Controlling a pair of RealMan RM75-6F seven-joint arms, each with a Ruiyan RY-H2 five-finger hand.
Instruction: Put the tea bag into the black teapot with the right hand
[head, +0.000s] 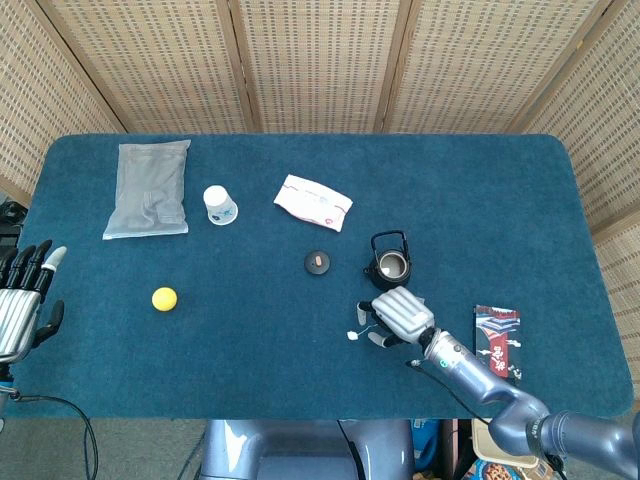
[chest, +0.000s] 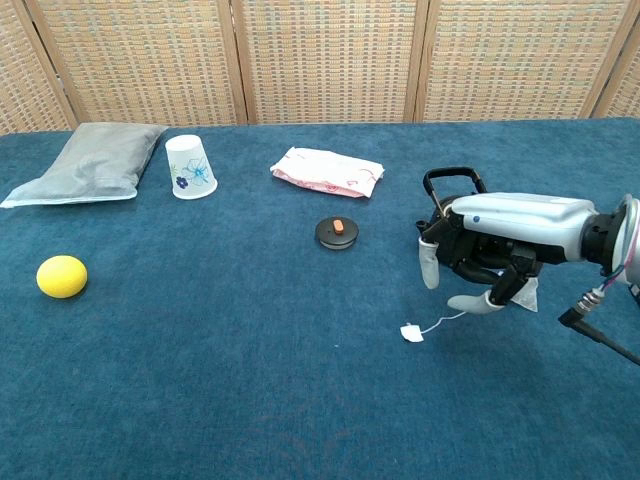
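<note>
The black teapot (head: 389, 263) stands open right of the table's middle; in the chest view only its handle (chest: 450, 178) shows above my right hand (chest: 492, 250). Its lid (chest: 338, 232) lies to its left. The tea bag (chest: 524, 292) lies on the cloth just in front of the teapot, partly behind my right hand's fingers (chest: 476, 302), which point left past it, spread. I cannot see a grip on it. Its string runs left to the paper tag (chest: 411, 332). My right hand (head: 398, 313) hovers low over the bag. My left hand (head: 20, 300) rests open at the table's left edge.
A grey pouch (chest: 88, 160), a flowered paper cup (chest: 190, 167) and a pink-white packet (chest: 328, 171) lie along the back. A yellow ball (chest: 61, 276) sits at the left. A dark printed packet (head: 498, 339) lies near the right front edge.
</note>
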